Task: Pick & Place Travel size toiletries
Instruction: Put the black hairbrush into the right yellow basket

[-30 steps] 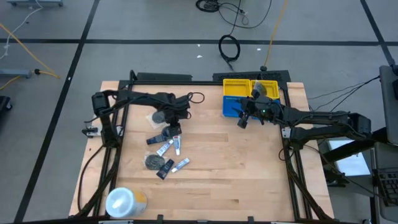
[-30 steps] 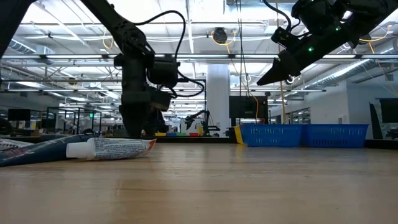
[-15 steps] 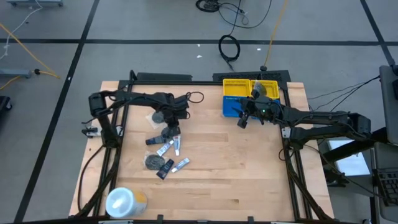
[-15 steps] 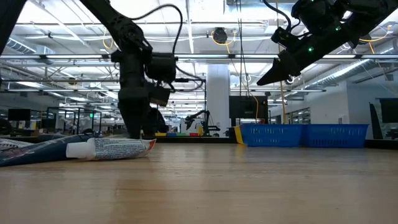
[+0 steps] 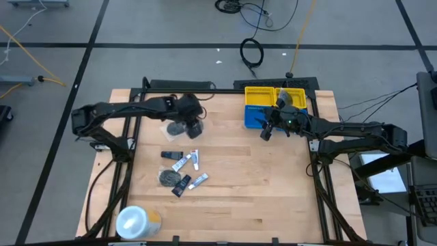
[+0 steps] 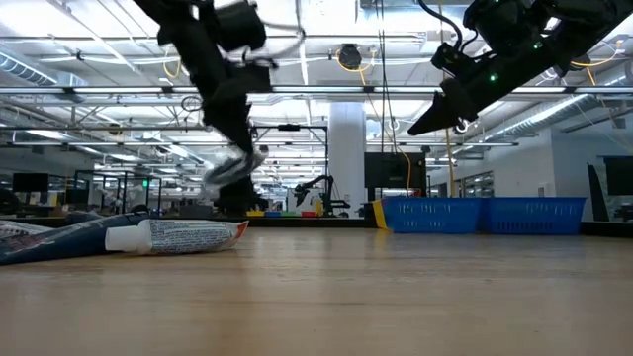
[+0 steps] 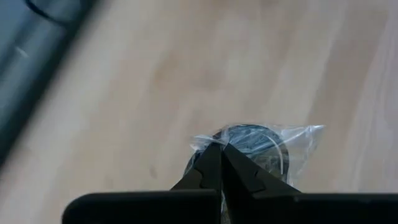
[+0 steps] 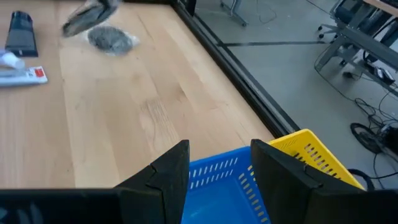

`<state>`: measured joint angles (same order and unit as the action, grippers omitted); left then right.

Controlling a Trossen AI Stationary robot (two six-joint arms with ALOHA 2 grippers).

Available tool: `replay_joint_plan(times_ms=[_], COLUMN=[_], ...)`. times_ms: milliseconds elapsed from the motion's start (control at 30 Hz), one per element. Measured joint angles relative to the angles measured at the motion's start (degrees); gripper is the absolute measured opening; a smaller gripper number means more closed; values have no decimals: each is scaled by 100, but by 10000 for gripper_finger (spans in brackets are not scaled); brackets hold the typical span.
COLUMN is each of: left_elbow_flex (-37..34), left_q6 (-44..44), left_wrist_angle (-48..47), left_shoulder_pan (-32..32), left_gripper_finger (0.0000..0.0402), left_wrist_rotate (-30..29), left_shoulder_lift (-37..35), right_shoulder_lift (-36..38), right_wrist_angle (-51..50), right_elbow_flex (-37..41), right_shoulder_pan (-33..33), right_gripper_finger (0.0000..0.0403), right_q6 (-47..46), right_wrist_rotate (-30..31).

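Several travel size toiletries lie at the table's left middle: white tubes (image 5: 181, 162), a dark tube (image 5: 171, 155) and a dark grey round piece (image 5: 166, 178). Another round piece (image 5: 175, 128) lies farther back. My left gripper (image 5: 194, 127) hangs above the table beside that far piece, shut on a dark round piece in a clear wrapper (image 7: 249, 140). My right gripper (image 5: 266, 133) hovers open over the near edge of the blue bin (image 5: 258, 117), with nothing between its fingers (image 8: 166, 169). My left gripper pinches an edge of the clear wrapper (image 7: 210, 143) between its two shut fingertips. The fingers come from above, slanting down. The wrapped round piece (image 6: 224, 172) hangs below and beyond the fingertips, lifted clear of the table.
A yellow bin (image 5: 273, 96) stands behind the blue bin at the far right. A large white-and-yellow roll (image 5: 136, 220) lies at the near left corner. Bare wood spreads across the table's middle and near right.
My left gripper has risen from the table among the toiletries and gone toward the far edge, tipping less steeply downward. The wrapped round piece has come up with it and now hangs clear of the table. The right arm has kept still.
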<state>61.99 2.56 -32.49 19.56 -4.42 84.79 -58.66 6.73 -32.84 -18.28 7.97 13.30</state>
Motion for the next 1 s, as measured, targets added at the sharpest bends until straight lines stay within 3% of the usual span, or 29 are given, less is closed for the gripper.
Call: replay_joint_plan(times_ms=[300,533,1000], left_elbow_flex=[12,14,14], left_q6=[-85,-472,-964], left_wrist_angle=[2314,3755,6028], left_shoulder_pan=[-392,-635,-889], left_gripper_finger=[0,0,0], left_wrist_rotate=[-1012,-1715,-1823], left_shoulder_lift=[-406,-411,25], right_shoulder_lift=[-2,-2,-167], right_wrist_angle=[925,1684,2780], right_elbow_flex=[0,-2,-10], right_shoulder_pan=[6,7,304], right_gripper_finger=[162,162,162], right_q6=[-297,-449,-405], right_wrist_rotate=[-623,-605,-598])
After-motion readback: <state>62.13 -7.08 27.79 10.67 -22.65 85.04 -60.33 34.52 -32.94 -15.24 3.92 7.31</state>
